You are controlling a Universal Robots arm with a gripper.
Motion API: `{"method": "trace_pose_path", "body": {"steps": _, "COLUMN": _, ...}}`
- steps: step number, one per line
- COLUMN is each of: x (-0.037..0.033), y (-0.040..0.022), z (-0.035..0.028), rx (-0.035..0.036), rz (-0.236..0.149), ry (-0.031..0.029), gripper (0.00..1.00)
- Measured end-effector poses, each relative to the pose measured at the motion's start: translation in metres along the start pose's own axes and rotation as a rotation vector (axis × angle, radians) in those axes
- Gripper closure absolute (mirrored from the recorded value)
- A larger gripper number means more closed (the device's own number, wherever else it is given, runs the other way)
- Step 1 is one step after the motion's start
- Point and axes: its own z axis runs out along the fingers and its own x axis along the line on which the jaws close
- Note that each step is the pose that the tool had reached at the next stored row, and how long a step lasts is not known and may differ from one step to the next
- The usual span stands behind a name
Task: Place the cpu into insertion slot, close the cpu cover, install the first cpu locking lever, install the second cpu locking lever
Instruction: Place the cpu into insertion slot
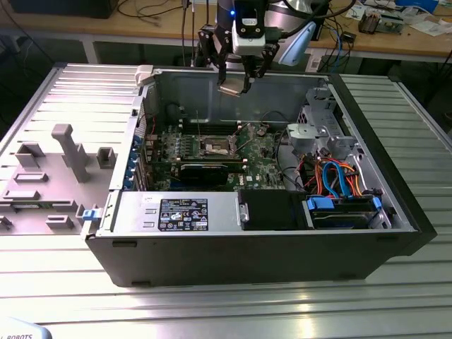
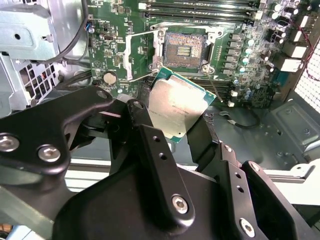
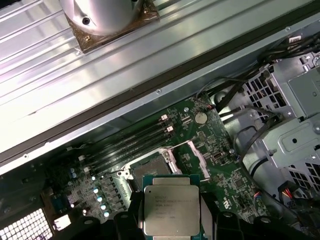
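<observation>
My gripper (image 1: 235,83) hangs above the back wall of the open computer case (image 1: 395,205), shut on the cpu (image 1: 231,89). In both wrist views the cpu (image 2: 176,106) (image 3: 171,209) is a silver-topped square chip with a green edge, pinched between the black fingers (image 2: 145,135). Well below it, the insertion slot (image 1: 215,147) (image 2: 183,49) (image 3: 149,168) lies bare on the green board, its dark centre showing. The cpu cover (image 2: 139,56) (image 3: 196,159) stands swung open beside the slot. A thin wire lever (image 2: 216,92) sticks out near the slot.
A long black card (image 1: 205,171) lies just in front of the slot, and memory slots (image 2: 200,6) run along one side of it. A metal drive cage (image 1: 321,131) and blue cables (image 1: 339,180) sit at the exterior view's right. A grey fixture plate (image 1: 49,176) lies outside the case.
</observation>
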Motion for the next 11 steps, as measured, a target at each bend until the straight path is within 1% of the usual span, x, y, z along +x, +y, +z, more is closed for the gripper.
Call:
{"method": "trace_pose_path", "body": {"steps": 2, "x": 0.0, "y": 0.0, "z": 0.0, "rx": -0.0005, "rz": 0.025, "ry": -0.0022, "gripper": 0.46}}
{"method": "trace_pose_path", "body": {"steps": 4, "x": 0.0, "y": 0.0, "z": 0.0, "rx": -0.0012, "rz": 0.067, "ry": -0.0059, "gripper": 0.46}}
{"method": "trace_pose_path", "body": {"steps": 5, "x": 0.0, "y": 0.0, "z": 0.0, "rx": -0.0015, "rz": 0.081, "ry": -0.0071, "gripper": 0.46}}
{"method": "trace_pose_path", "body": {"steps": 11, "x": 0.0, "y": 0.0, "z": 0.0, "rx": -0.0029, "rz": 0.152, "ry": -0.0134, "gripper": 0.46}}
